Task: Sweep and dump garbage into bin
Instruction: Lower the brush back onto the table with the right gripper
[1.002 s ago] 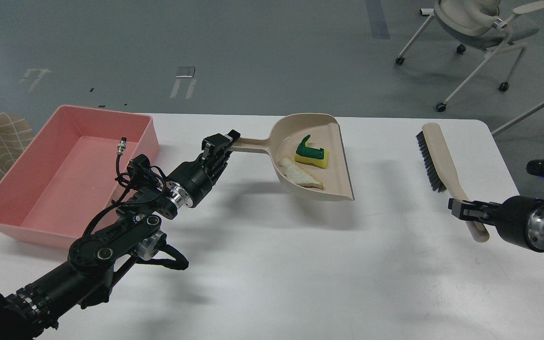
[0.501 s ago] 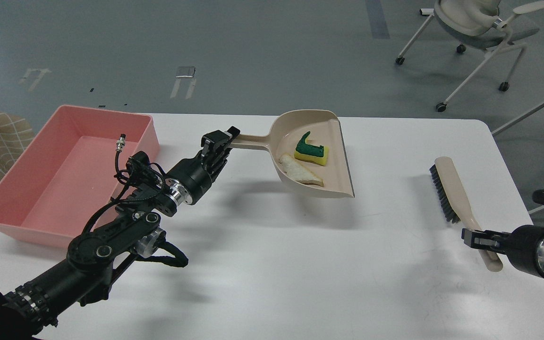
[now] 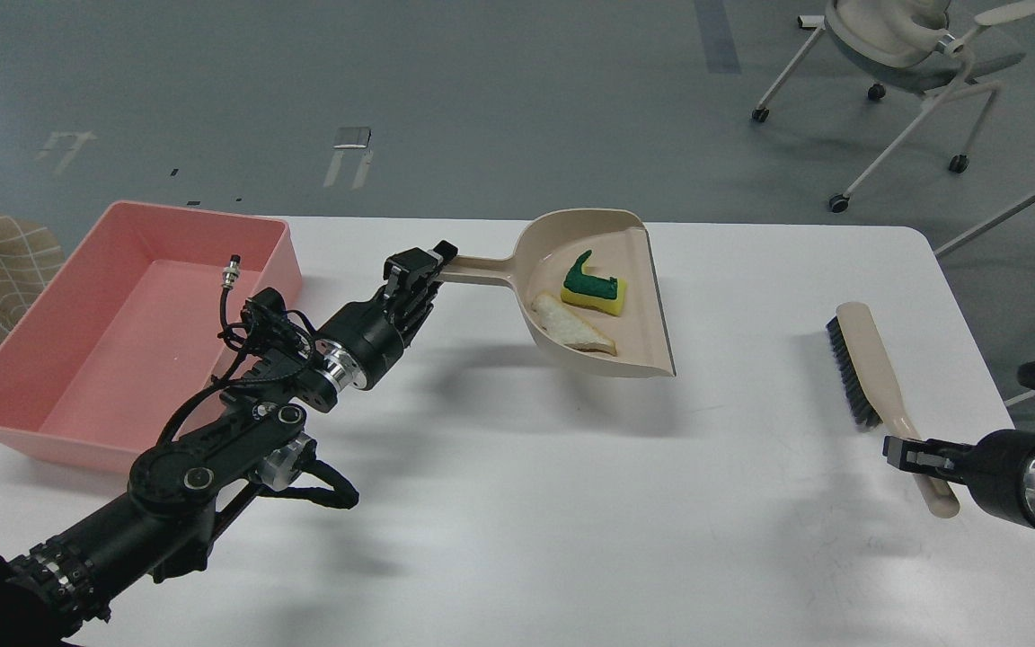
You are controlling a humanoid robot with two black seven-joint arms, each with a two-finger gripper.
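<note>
Beige plastic dustpan [image 3: 603,296] is held by its handle in the left gripper [image 3: 417,268], jaws closed on the handle end. The pan appears lifted off the white table [image 3: 571,503], judging by the shadow beneath it, and is kept roughly level, presumably so the load does not slide out of the open lip. Both garbage pieces lie inside the pan: the yellow sponge piece [image 3: 595,291] with green top toward the far side, the pale strip [image 3: 573,330] just beside it, nearer the robot. The pink bin [image 3: 23,395] sits well apart at the table's left end. The brush [image 3: 872,377] is gripped near its handle end by the right gripper [image 3: 917,454], jaws closed on it, held aside at the right, clear of the pan's path. Judged step: setting the brush down; dumping not yet done.
</note>
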